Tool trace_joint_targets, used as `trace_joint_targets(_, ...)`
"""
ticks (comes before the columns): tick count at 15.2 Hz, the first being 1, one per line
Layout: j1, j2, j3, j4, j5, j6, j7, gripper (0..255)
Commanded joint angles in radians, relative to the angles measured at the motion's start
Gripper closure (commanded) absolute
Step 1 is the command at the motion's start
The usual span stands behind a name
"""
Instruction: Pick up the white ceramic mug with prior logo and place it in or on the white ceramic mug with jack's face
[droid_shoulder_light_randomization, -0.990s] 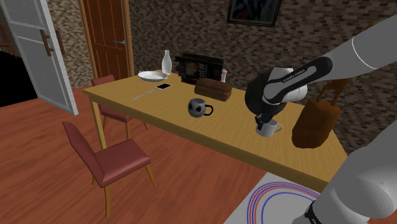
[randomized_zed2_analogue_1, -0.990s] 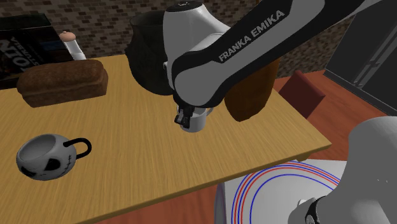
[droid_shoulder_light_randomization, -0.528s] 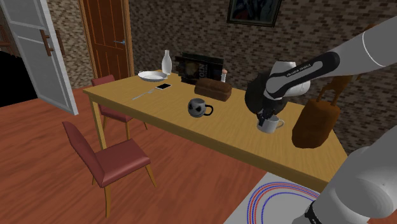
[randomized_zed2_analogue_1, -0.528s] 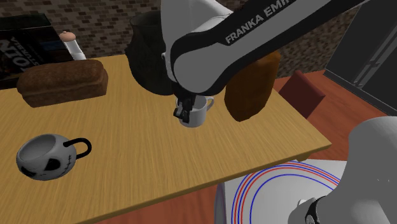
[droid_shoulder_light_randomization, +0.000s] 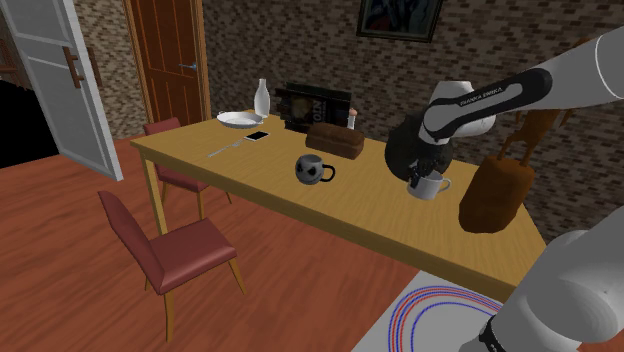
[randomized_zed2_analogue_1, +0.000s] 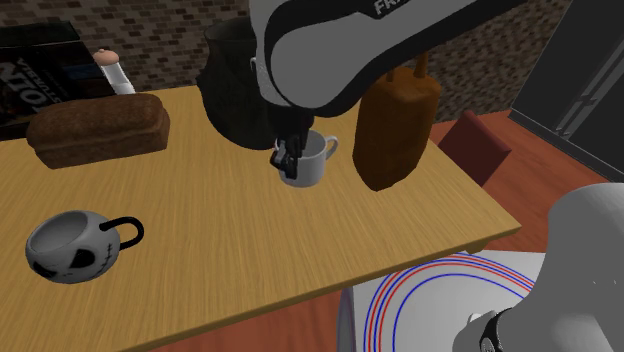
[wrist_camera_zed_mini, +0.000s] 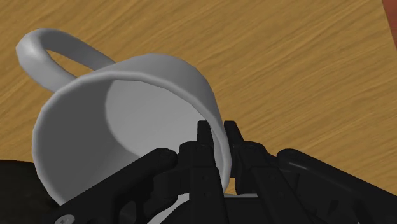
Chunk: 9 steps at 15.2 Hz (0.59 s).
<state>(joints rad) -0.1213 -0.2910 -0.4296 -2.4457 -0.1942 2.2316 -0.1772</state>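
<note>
A: Quick one. Which step is this?

B: Carry, I'd say. The pick looks done, the place isn't.

A: Start big. The scene?

B: Long wooden desk (droid_shoulder_light_randomization: 300, 205). The white arm (droid_shoulder_light_randomization: 490, 95) comes in from the shoulder view's right edge. Its forearm runs leftward and the wrist bends down over the desk's right part, just beside a brown bag (droid_shoulder_light_randomization: 495, 192).

A: The target?

B: A round mug (droid_shoulder_light_randomization: 314, 170) with a black face and a black handle. It stands upright on the desk with its mouth open. It's well apart from the hand, toward the shoulder view's left, and low left in the second exterior view (randomized_zed2_analogue_1: 75, 248).

A: And the mug being moved?

B: A plain white mug (randomized_zed2_analogue_1: 308, 160), no logo that I can see. It hangs from the gripper (randomized_zed2_analogue_1: 285, 160) and looks clear of the desk top. The handle points away from the hand, and in the wrist view the mug sits tilted against the fingers.

A: The jaws?

B: Clamped on the plain white mug's wall at the rim, one finger inside and one outside. The wrist view shows it clearly.

A: What does the next move call for?

B: My call is to carry it across the desk to the round mug with enough height to pass over its rim. Then centre it above the mouth, lower it and let go. A rim pinch on a tilted mug could swing, so go gently.
</note>
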Motion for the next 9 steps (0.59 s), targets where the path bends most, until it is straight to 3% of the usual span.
trace_joint_targets(1, 0.000, -0.014, 0.004, 0.018, -0.001, -0.032, 0.001, 255)
trace_joint_targets(9, -0.001, -0.059, 0.022, 0.090, -0.003, -0.148, 0.004, 255)
